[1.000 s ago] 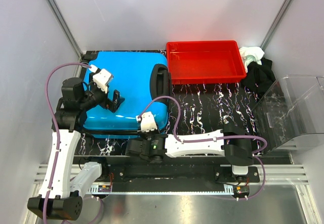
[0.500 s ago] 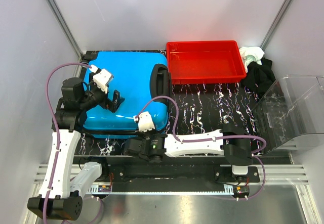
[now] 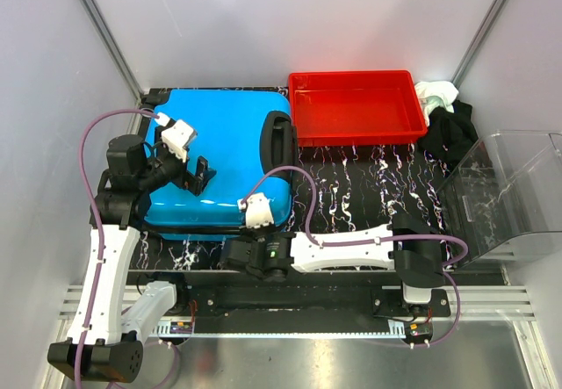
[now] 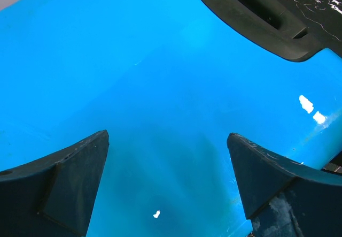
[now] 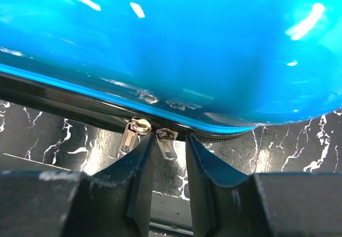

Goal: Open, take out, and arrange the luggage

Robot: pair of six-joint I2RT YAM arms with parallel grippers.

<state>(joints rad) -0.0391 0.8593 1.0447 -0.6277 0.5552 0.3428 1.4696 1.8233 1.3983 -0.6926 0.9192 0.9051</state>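
**Change noted.** The right arm's elbow is sitting slightly nearer the front edge than in the earlier overhead frames. Its wrist drifted a little left along the luggage's near edge and is now back at the near right corner. The luggage and the left arm are showing no shift between frames.

**Right claw**: The fingers are standing narrowly apart, straddling one of the two metal zipper pulls hanging from the black zipper line. The other pull is lying just outside the left finger. A gap is showing beside the straddled pull, so nothing is being gripped yet.

**Left claw**: It is standing fully spread and holding nothing, hovering over the blue lid near its left side.

**Luggage position.** It is lying flat and zipped shut on the left part of the surface. Its black side handle is facing the red tray, just beside it. The clear bin is standing well apart at the right.

**Assessment.** The task is still in its opening step. In my judgement the claw is lined up to pinch the pull. A slip onto the neighbouring pull is the main risk.
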